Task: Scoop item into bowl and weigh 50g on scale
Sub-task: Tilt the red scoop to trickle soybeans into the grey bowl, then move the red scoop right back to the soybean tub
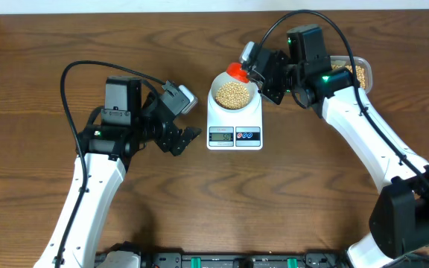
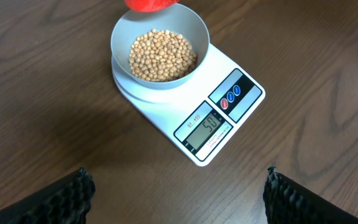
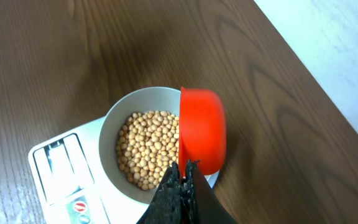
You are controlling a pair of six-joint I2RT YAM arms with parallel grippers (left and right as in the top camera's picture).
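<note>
At left, hovering above the desk (image 1: 36,89) with left fingers (image 1: 188,141) spread wide, empty. Just ahead of them, showing what looks like fifty on the scale (image 2: 166,112) under the bowl (image 3: 107,134) of beans (image 3: 146,146). Rightward, pinching the red scoop (image 3: 202,127) in fully closed right fingers (image 3: 182,183), tipped over the bowl's rim. Level it; lift clear without nudging.

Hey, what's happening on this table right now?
The right gripper is shut on a red scoop, tipped on its side over the rim of the bowl. The bowl sits on the scale and holds a heap of beans. The scale's display seems to read fifty. The left gripper is open and empty, hanging over the table beside the scale.
</note>
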